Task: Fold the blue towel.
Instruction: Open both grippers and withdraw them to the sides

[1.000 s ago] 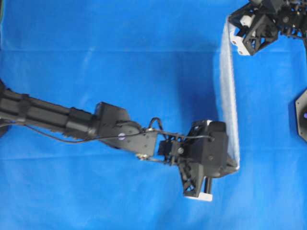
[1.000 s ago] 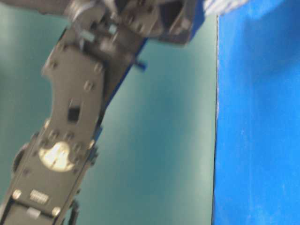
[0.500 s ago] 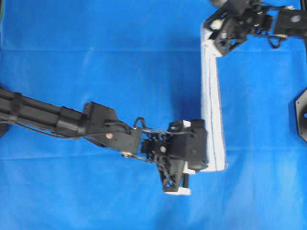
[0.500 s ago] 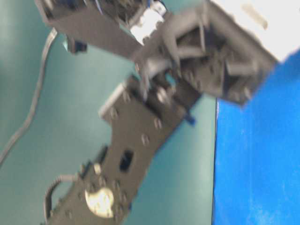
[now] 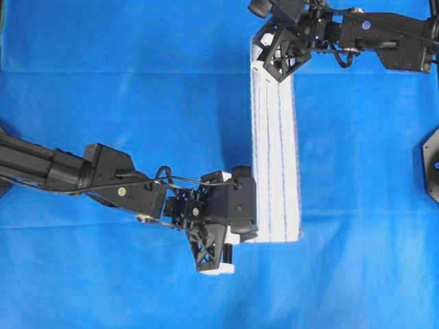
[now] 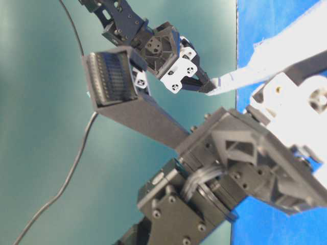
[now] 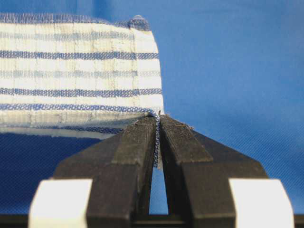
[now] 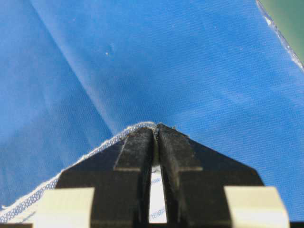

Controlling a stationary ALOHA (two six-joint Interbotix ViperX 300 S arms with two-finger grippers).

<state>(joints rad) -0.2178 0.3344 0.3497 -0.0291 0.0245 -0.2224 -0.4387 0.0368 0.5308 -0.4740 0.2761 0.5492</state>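
While the blue towel (image 5: 276, 157) hangs as a narrow striped band over the blue sheet (image 5: 137, 89), left gripper (image 5: 241, 234) clamped on its near corner, right gripper (image 5: 264, 51) pinching its far corner, towel's underside hidden.

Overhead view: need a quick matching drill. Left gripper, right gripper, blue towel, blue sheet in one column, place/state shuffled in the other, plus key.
1. left gripper
2. right gripper
3. blue towel
4. blue sheet

A. long narrow strip stretched between two grippers
B. shut on the strip's bottom-left corner
C. plain, spread flat under everything
D. shut on the strip's top end

Pairs: 1-B, 2-D, 3-A, 4-C
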